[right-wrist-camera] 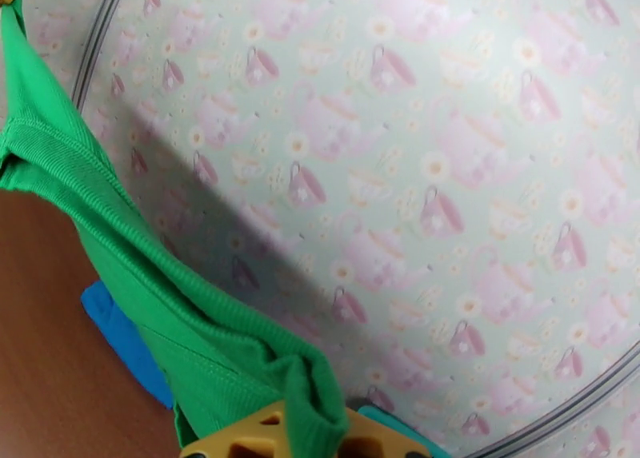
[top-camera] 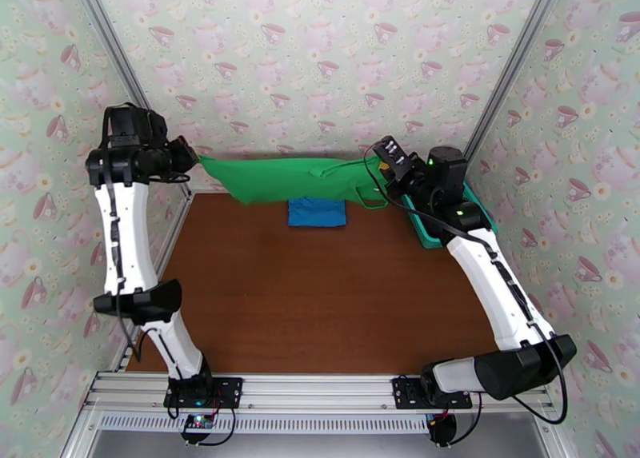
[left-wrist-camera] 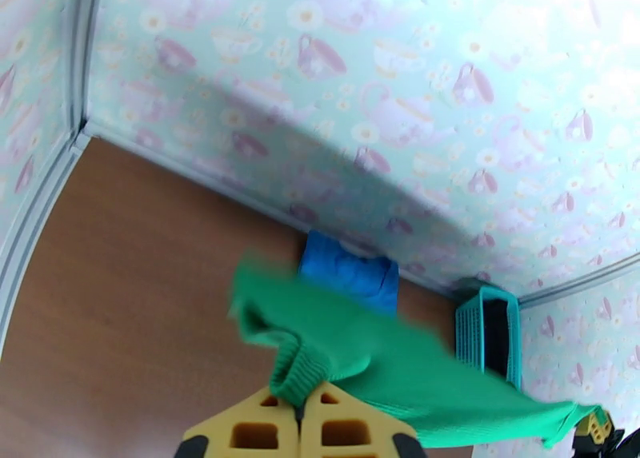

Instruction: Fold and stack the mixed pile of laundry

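Holding the green shirt point(top-camera: 280, 178) stretched in the air over the far end of the table point(top-camera: 304, 308), I've got the left gripper point(top-camera: 190, 159) pinched shut on its left edge and the right gripper point(top-camera: 384, 181) clamped on its right end; the folded blue shirt point(top-camera: 318, 213) lies just below, and the black one point(left-wrist-camera: 496, 336) sits in the teal basket point(top-camera: 424, 232), far right. My worry: each pinch has only a small bite of cloth, so pulling wider could slip a corner free, or the hanging hem could drag over the blue shirt and rumple its fold.
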